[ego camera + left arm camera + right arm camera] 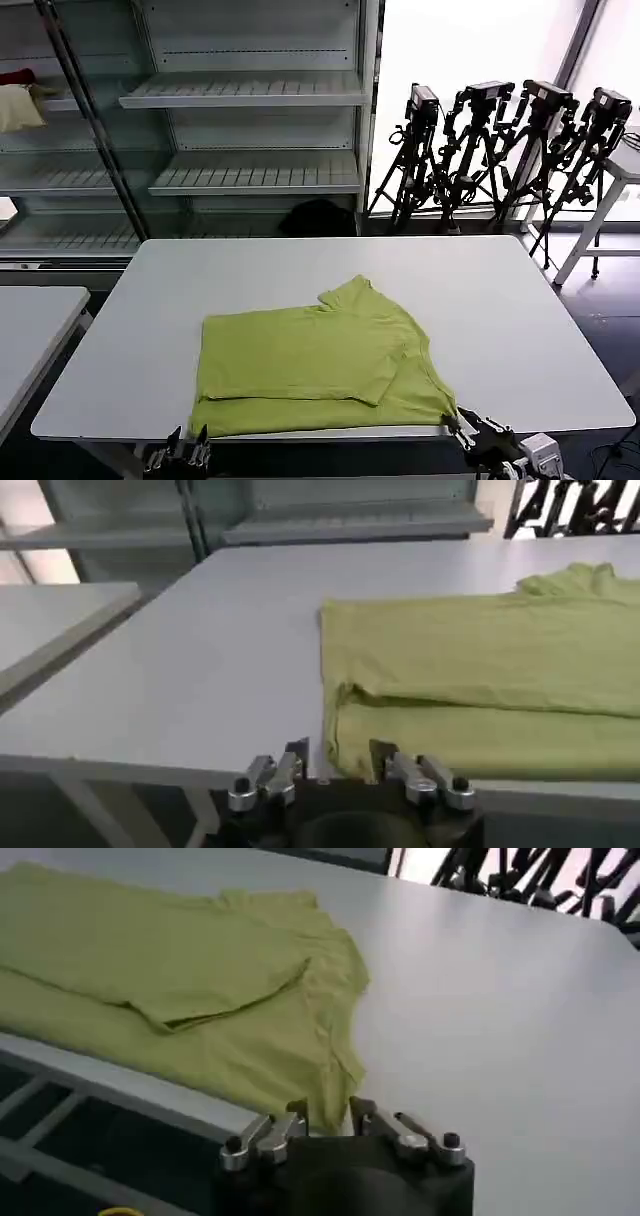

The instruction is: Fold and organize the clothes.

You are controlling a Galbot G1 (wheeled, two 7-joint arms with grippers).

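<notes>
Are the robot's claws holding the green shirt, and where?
Nothing is held. The left claw and right claw are open at the near hem corners of the T-shirt, at the table edge.

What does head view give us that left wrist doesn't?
Head view alone: the right gripper at the T-shirt's near right corner, the tripods by the window, and the whole table. Left wrist alone: a close look at the left gripper, open at the shirt's near left corner. Both: the folded shirt, table, shelving.
</notes>
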